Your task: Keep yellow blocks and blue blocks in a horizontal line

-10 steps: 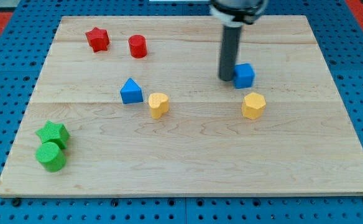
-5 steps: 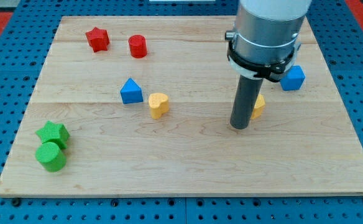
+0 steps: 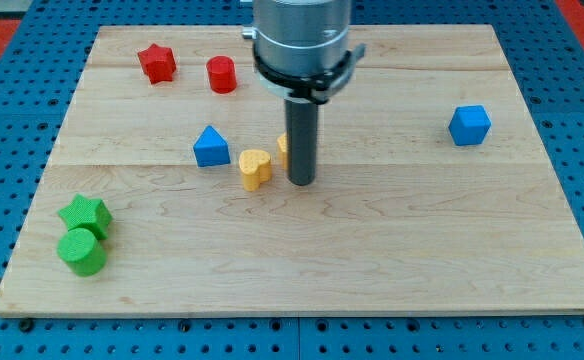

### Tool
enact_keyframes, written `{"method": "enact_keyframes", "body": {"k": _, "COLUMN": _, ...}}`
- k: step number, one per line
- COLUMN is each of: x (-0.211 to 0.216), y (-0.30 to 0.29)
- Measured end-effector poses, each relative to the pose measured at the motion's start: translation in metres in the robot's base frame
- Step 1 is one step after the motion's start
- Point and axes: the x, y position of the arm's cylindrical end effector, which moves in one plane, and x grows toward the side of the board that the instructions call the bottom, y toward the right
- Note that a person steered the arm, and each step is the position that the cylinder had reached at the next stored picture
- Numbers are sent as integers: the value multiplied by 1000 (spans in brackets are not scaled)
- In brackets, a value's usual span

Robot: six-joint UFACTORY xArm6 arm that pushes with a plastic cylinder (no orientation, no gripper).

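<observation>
My tip (image 3: 301, 182) rests on the board near its middle. A yellow block (image 3: 283, 148) is mostly hidden behind the rod, touching it on its left side. A yellow heart block (image 3: 255, 168) lies just left of the tip. A blue triangular block (image 3: 211, 147) lies left of the heart. A blue cube (image 3: 469, 125) sits alone far to the view's right, a little higher than the others.
A red star (image 3: 157, 62) and a red cylinder (image 3: 221, 74) sit at the view's top left. A green star (image 3: 84, 214) and a green cylinder (image 3: 82, 251) sit at the bottom left. The wooden board (image 3: 392, 260) lies on a blue pegboard.
The rod has swept left across the board, carrying the yellow block from the right side to beside the yellow heart. The blue cube stays at the right, where the rod pushed it earlier.
</observation>
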Motion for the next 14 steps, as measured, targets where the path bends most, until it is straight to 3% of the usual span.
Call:
{"method": "enact_keyframes", "body": {"k": 1, "x": 23, "y": 22}}
{"method": "enact_keyframes", "body": {"k": 2, "x": -9, "y": 15}}
{"method": "enact_keyframes", "body": {"k": 3, "x": -30, "y": -30}}
{"method": "enact_keyframes", "body": {"k": 4, "x": -27, "y": -49}}
{"method": "enact_keyframes", "body": {"k": 5, "x": -7, "y": 20}}
{"method": "enact_keyframes", "body": {"k": 6, "x": 58, "y": -26}}
{"method": "enact_keyframes", "body": {"k": 7, "x": 52, "y": -89}}
{"method": "enact_keyframes", "body": {"k": 9, "x": -23, "y": -96}}
{"method": "enact_keyframes", "body": {"k": 11, "x": -59, "y": -119}}
{"method": "enact_keyframes", "body": {"k": 13, "x": -35, "y": -169}}
{"method": "enact_keyframes", "body": {"k": 14, "x": -83, "y": -191}}
